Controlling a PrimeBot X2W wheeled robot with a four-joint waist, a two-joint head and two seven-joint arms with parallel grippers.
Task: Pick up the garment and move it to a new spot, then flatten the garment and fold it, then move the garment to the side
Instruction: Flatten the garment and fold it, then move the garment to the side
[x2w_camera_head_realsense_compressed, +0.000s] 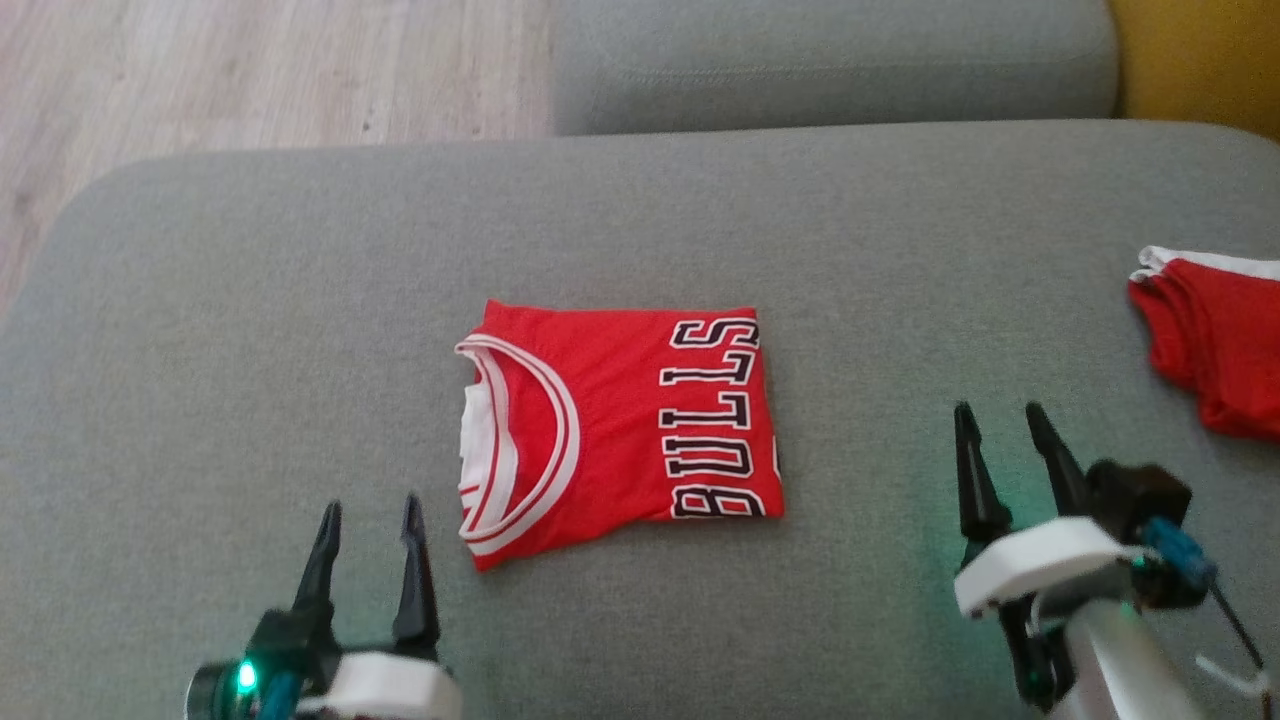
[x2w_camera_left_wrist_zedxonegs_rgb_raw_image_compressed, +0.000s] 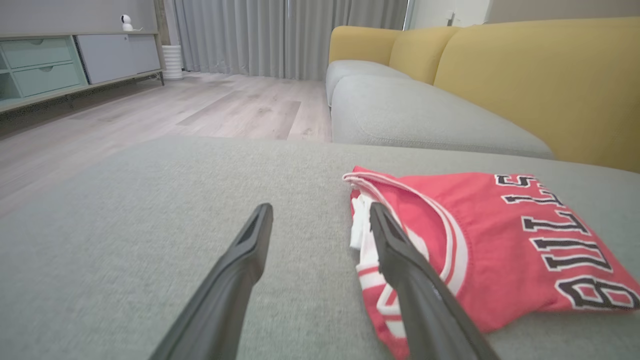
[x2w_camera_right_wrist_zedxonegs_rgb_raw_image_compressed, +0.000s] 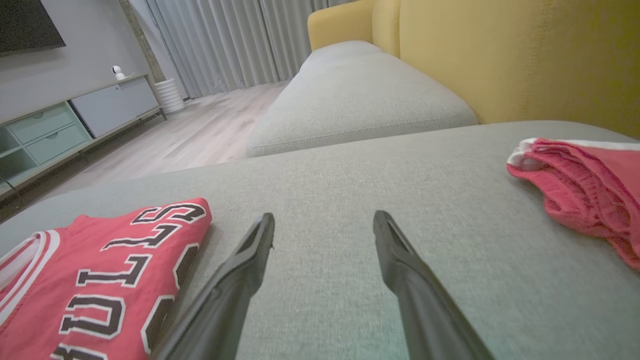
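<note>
I have the grey sofa cushion (x2w_camera_head_realsense_compressed: 700, 200) under everything, and the folded red jersey (x2w_camera_head_realsense_compressed: 620, 425) lies flat at the middle of it, collar toward 9 o'clock and lettering toward 3. A second red garment (x2w_camera_head_realsense_compressed: 1215, 340) sits crumpled at the cushion's 3 o'clock edge, well apart from the jersey. My left hand (x2w_camera_head_realsense_compressed: 370, 505) hovers at the jersey's 8 o'clock, near the collar corner, and my right hand (x2w_camera_head_realsense_compressed: 995, 408) at its 3 o'clock, apart from the lettered edge. Both stand wide and carry nothing. I judge only the shift to the side remains, and the risk is the fold itself. If I pinch just the top layer, the stack peels open. If I drag it, the cushion's weave rucks it. If I carry it too far toward 3, it tangles with the other garment.
</note>
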